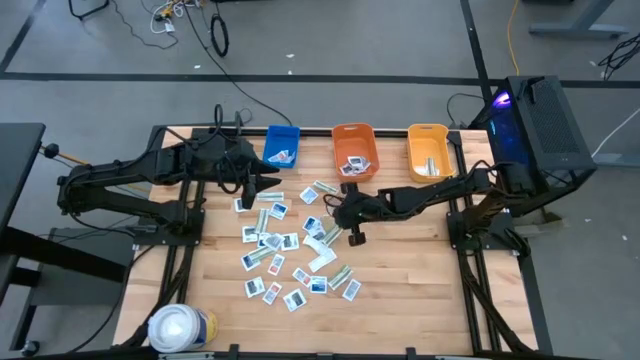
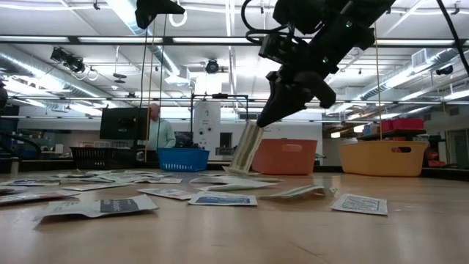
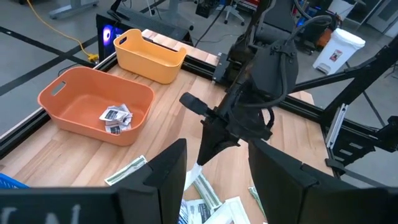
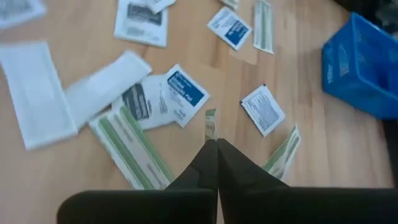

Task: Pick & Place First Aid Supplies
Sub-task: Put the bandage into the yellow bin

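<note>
Many small white packets and pale green strips, the first aid supplies (image 1: 285, 250), lie flat and scattered on the wooden table. My right gripper (image 2: 267, 117) hangs above the pile's far part, shut on one pale green strip (image 2: 248, 150). In the high view it sits at the pile's far right (image 1: 333, 206). My left gripper (image 1: 268, 183) waits open, raised above the pile's far left; nothing sits between its fingers (image 3: 171, 168). More packets lie in the orange bin (image 3: 116, 118) and the blue bin (image 1: 281, 155). My right gripper pinches the strip's upper end (image 4: 210, 127) between its two shut fingertips, which slant down from the table's right side. The strip hangs tilted below the fingers. Whether its lower end (image 2: 239, 170) is still on the table, I cannot tell.
Blue (image 1: 281, 142), orange (image 1: 354, 148) and yellow (image 1: 429, 148) bins stand in a row along the far edge. A large white-lidded tub (image 1: 180, 327) stands at the near left corner. Bare wood lies at the near right (image 1: 410, 300). A person (image 2: 155, 130) stands in the room beyond.
</note>
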